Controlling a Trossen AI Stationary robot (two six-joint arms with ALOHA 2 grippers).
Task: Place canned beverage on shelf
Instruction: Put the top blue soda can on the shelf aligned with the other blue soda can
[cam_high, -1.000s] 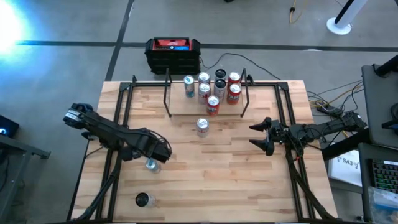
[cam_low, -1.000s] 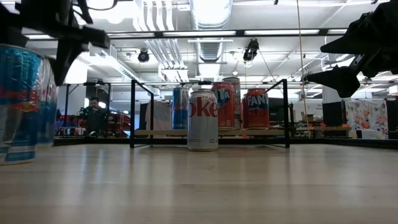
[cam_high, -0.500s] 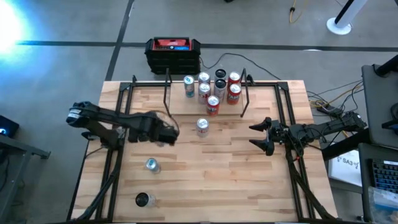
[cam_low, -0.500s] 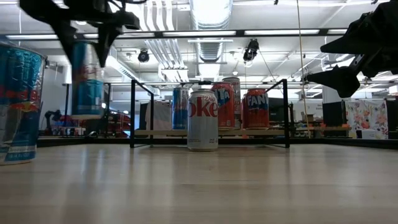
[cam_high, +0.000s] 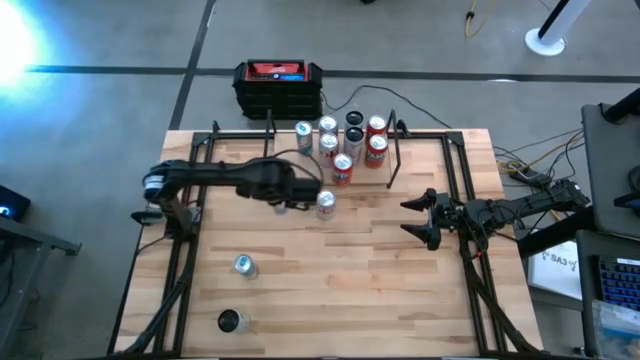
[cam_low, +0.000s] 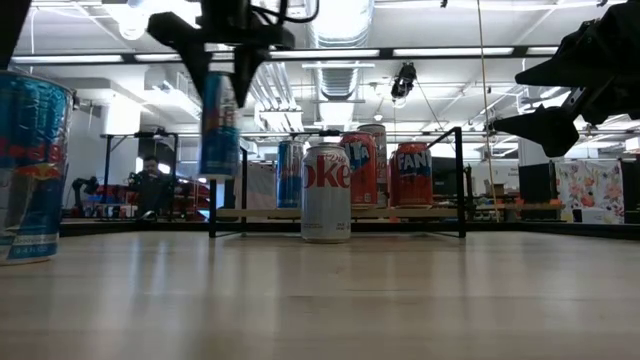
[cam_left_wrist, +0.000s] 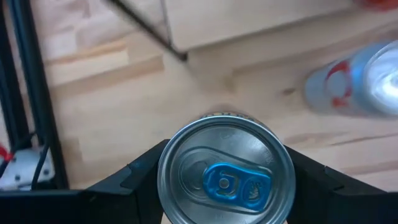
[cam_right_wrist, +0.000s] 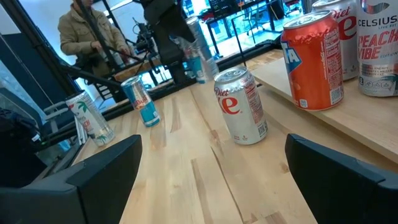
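My left gripper (cam_high: 285, 192) is shut on a slim blue can (cam_low: 220, 125), held in the air just in front of the shelf's near left corner. The left wrist view looks down on the can's silver top with its blue tab (cam_left_wrist: 225, 173). The shelf (cam_high: 290, 168), a light wood board between thin black posts, carries several upright cans. A silver Diet Coke can (cam_high: 325, 204) stands on the table just in front of the shelf. My right gripper (cam_high: 420, 217) waits open at the table's right side, pointing level toward the middle. My left gripper pinches the blue can's upper wall just under the rim (cam_left_wrist: 166, 177) between its two fingers (cam_left_wrist: 134, 180), one on each side. The fingers come from above, pointing steeply down. The can hangs upright below them, lifted clear of the table.
Two more cans stand on the table's near left part (cam_high: 243, 265) (cam_high: 231, 321). A black box with a red top (cam_high: 278, 88) sits on the floor beyond the far edge. Bare wood lies between the Diet Coke can and my right gripper. A person (cam_right_wrist: 87, 31) stands beyond the table.
My left gripper has carried the blue can from the table's near left part toward the far edge and the right, up to the shelf's near left corner. It has risen a little and rolled about its wrist. The can stays upright and clear of the table.
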